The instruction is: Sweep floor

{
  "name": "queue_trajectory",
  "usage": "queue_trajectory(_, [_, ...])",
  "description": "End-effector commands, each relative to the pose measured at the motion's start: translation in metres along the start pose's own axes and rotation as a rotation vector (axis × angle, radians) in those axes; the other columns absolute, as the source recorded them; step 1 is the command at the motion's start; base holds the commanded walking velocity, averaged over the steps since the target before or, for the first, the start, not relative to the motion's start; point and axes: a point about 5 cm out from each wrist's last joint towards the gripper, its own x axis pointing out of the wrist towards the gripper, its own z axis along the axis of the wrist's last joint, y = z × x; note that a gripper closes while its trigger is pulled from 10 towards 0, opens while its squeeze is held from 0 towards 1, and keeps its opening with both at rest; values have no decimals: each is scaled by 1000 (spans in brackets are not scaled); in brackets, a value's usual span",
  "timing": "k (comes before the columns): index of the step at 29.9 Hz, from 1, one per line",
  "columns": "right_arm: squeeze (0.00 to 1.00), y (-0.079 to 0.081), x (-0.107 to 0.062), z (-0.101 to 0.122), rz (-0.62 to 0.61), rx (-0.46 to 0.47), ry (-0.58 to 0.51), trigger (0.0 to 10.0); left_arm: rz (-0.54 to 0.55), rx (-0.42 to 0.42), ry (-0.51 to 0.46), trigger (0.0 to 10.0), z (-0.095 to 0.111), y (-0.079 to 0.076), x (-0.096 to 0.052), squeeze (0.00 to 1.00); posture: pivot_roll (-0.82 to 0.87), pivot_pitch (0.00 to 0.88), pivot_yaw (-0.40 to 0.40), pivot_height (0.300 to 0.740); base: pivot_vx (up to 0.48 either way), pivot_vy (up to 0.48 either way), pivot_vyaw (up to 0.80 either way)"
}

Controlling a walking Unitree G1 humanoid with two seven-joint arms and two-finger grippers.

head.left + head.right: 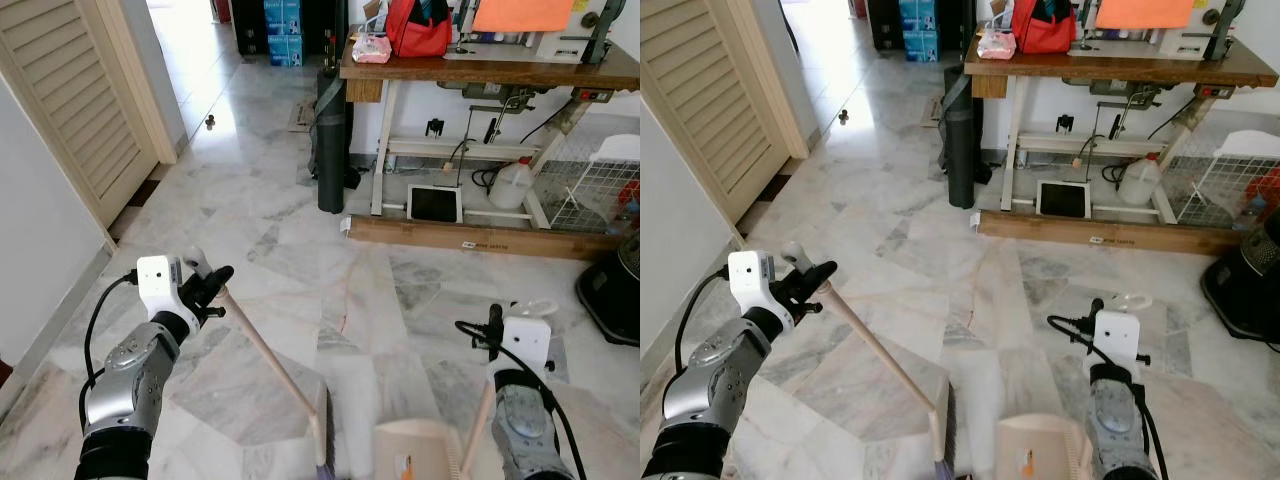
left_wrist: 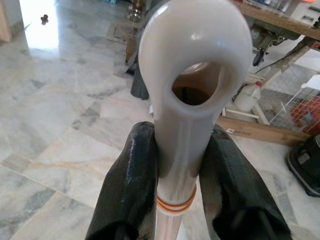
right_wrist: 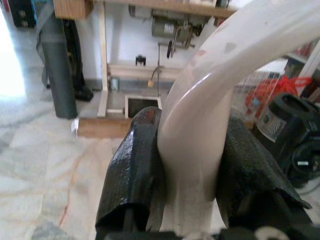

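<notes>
I've got the left gripper (image 2: pixel 177 165) clamped tight on the broom handle (image 1: pixel 270 358) near its white top end, stick slanting down-right to the marble floor (image 1: pixel 280 230). R gripper (image 3: pixel 192 165) is closed around the dustpan handle (image 3: pixel 210 100), w/ the dustpan (image 1: pixel 415 447) near, just right of the broom head.

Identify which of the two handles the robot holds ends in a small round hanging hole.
The broom handle, gripped by the left gripper. Its pale cap has a small round hole; the dustpan handle in the right gripper curves into a broad loop instead.

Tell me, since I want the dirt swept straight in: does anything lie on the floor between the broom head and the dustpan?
Nothing visible does. The broom and the dustpan sit side by side, with bare marble floor between them.
</notes>
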Motion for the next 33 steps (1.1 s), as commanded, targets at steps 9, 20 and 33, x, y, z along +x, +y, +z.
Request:
queue_trajectory(9, [0, 10, 9, 12, 9, 24, -48, 10000, 19, 49, -63, 10000, 19, 4, -9, 0, 103, 36, 71, 740, 0, 0, 0])
queue_trajectory(20, [0, 24, -26, -35, 85, -62, 167, 10000, 9, 89, -51, 10000, 26, 6, -24, 0, 179, 79, 100, 740, 0, 0, 0])
queue_trajectory(33, [0, 25, -44, -51, 122, -76, 226, 10000, -12, 95, -6, 10000, 24, 3, -22, 0, 161, 66, 100, 740, 0, 0, 0])
